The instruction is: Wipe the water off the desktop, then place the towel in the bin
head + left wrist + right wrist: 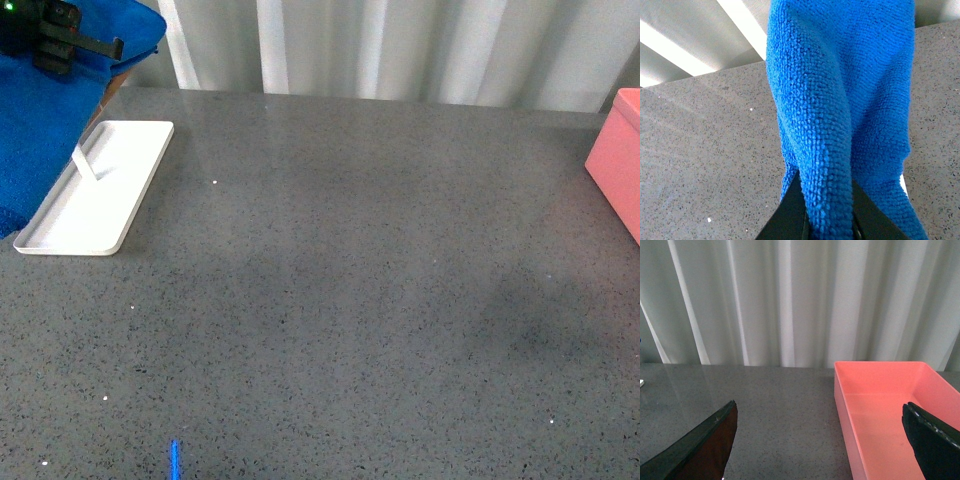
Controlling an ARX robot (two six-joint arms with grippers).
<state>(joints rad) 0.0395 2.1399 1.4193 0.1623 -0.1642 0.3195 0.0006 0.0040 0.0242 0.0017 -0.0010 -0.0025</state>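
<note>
We find the left gripper point(829, 214) clamped on the towel point(40, 130) at ten o'clock, right gripper point(817, 422) wide, empty. We advise lowering it flat, pressing evenly across the desktop point(350, 300).

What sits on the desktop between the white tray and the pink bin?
Nothing stands there: the front view shows only bare speckled desktop between the white tray at left and the bin at the right edge. No puddle is clearly visible.

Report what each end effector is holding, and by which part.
The left end effector is shut on the towel, pinching a bunched fold of the cloth. The right end effector is open and holds nothing; the bin lies just beyond it.
</note>
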